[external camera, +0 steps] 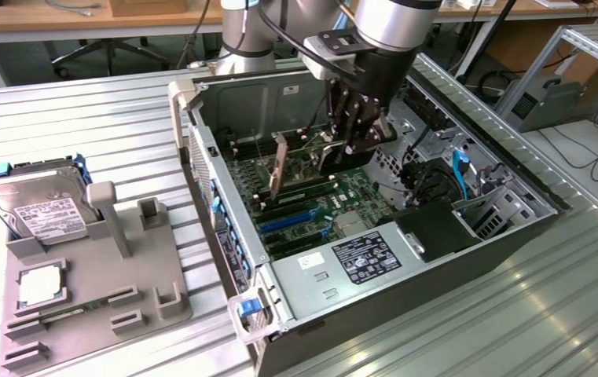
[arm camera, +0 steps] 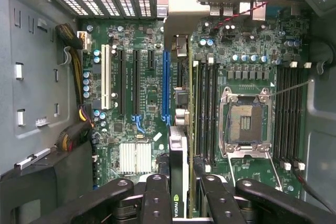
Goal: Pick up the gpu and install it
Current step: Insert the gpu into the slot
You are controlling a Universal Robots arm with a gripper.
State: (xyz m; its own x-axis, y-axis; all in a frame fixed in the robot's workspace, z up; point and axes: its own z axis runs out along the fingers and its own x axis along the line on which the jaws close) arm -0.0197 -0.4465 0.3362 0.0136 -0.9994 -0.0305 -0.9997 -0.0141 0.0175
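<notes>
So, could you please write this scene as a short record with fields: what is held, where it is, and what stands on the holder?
held: thin black-faced rectangular gpu card, clamped between the jaws
place: inside the open grey metal computer case, over the green motherboard
seated in a slot: cannot tell
holder: grey plastic tray at the exterior view's left
on holder: silver hard drive with white label and blue rails, standing upright

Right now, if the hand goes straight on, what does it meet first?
Probably the motherboard, near the blue slot; the gpu it holds would touch before the hand. Depth is unclear.
</notes>
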